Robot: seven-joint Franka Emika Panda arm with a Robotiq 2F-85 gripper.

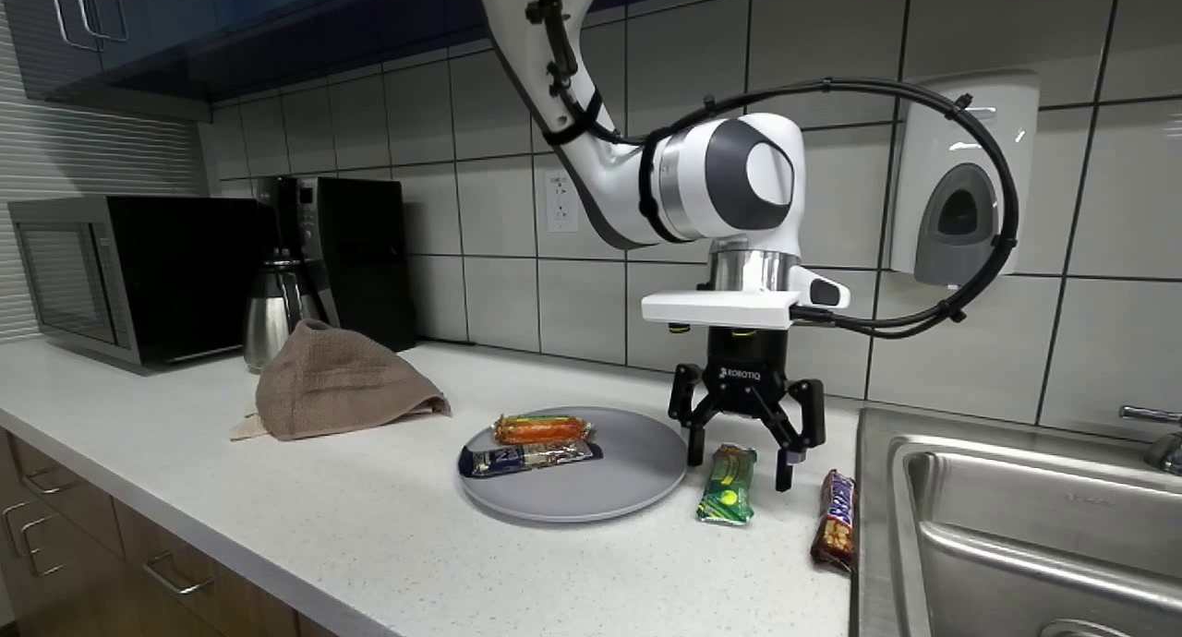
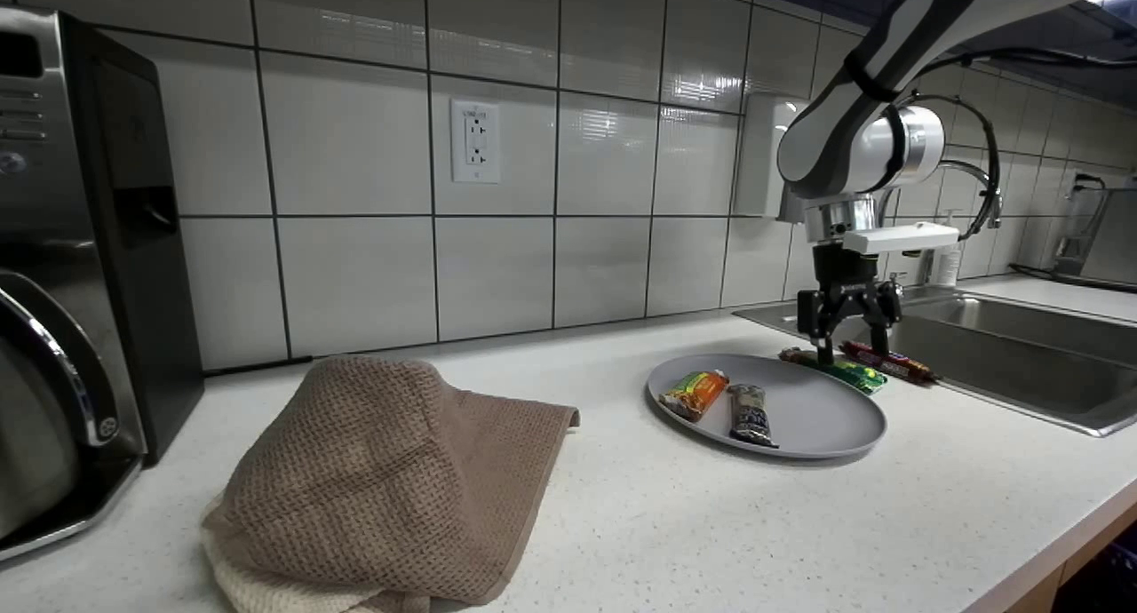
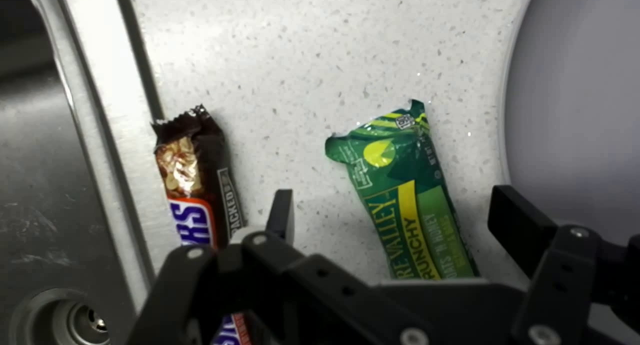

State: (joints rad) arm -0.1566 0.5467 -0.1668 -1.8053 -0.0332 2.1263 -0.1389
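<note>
My gripper (image 3: 392, 205) points down with its jaws wide apart and nothing held. Between the fingers, in the wrist view, lies a green granola bar (image 3: 400, 185); its near end is hidden by the gripper body. In both exterior views the fingertips hang close over the counter by this green wrapper (image 1: 729, 489); contact with the counter cannot be told. A brown Snickers bar (image 3: 187, 185) lies beside the sink edge, past one finger and partly covered by it. Past the opposite finger is a grey plate (image 1: 628, 480), bearing an orange-wrapped bar (image 2: 695, 394) and a dark silver bar (image 2: 751, 415).
A steel sink (image 1: 886, 545) borders the counter beside the Snickers. Farther along stand a crumpled brown towel (image 2: 382, 480), a steel carafe (image 1: 268, 318), a black coffee machine (image 1: 365, 258) and a microwave (image 1: 175, 268). A soap dispenser (image 1: 965, 166) hangs on the tiled wall behind the arm.
</note>
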